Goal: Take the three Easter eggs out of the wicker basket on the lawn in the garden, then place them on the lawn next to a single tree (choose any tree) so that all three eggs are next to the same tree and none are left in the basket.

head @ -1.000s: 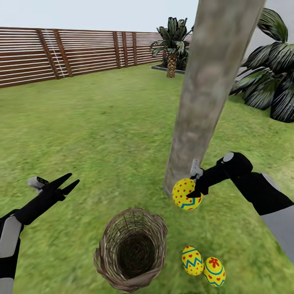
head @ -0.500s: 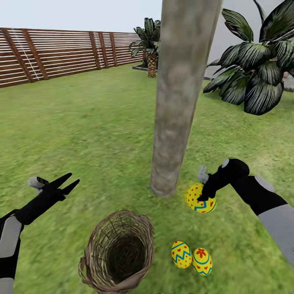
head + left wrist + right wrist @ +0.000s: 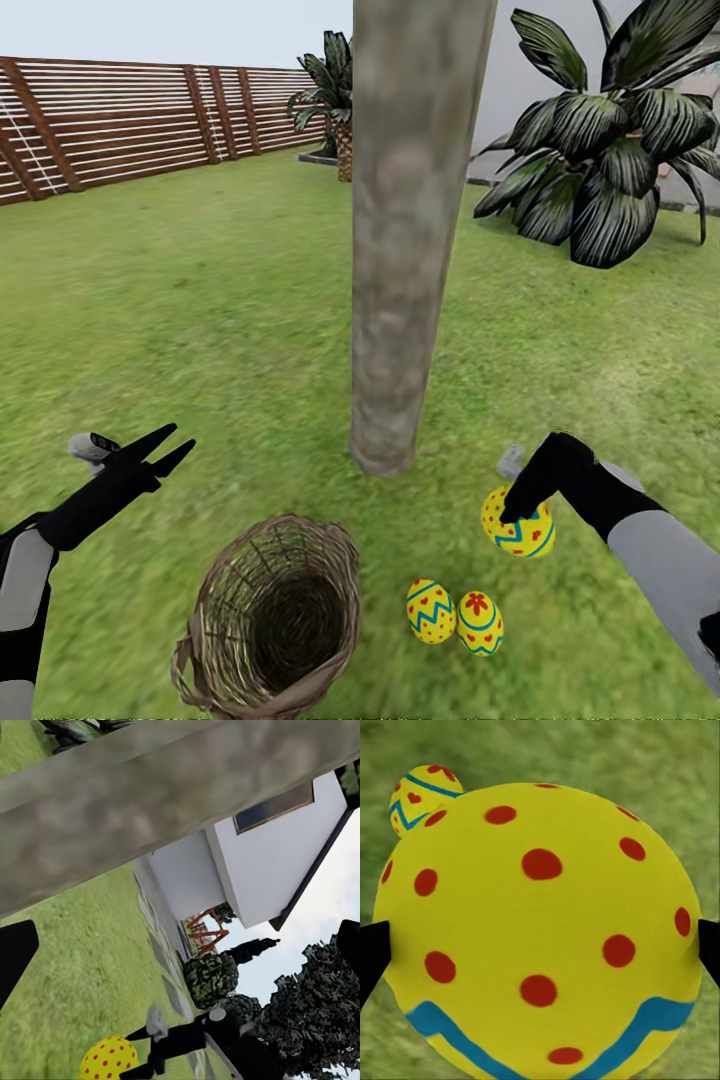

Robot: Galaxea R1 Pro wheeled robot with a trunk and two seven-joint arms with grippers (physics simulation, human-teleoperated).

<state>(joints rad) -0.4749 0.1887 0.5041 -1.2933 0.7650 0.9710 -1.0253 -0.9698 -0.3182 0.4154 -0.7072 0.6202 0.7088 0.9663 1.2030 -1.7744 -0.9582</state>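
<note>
The right gripper (image 3: 518,508) holds a dotted egg (image 3: 519,522) just above the lawn (image 3: 200,300), at about four o'clock from the foot of the tree (image 3: 405,250). Its black fingertips press the egg's two sides in the right wrist view, where the dotted egg (image 3: 536,937) takes up nearly the whole frame and its lower edge is cut off. The gripper's front covers part of the egg's top in the head view.

Two more eggs (image 3: 455,615) lie touching on the grass at about five o'clock from the trunk, near it. One of them (image 3: 424,795) peeks out behind the held egg, partly hidden.

The wicker basket (image 3: 270,615) sits at about seven o'clock from the trunk, nothing visible inside, its lower rim cut by the frame edge.

The left gripper (image 3: 165,448) hovers over the grass at about half past ten from the basket, fingers parted, holding nothing.

The tree's crown is out of frame. Dark palm-like plants (image 3: 600,150) stand at two o'clock.
</note>
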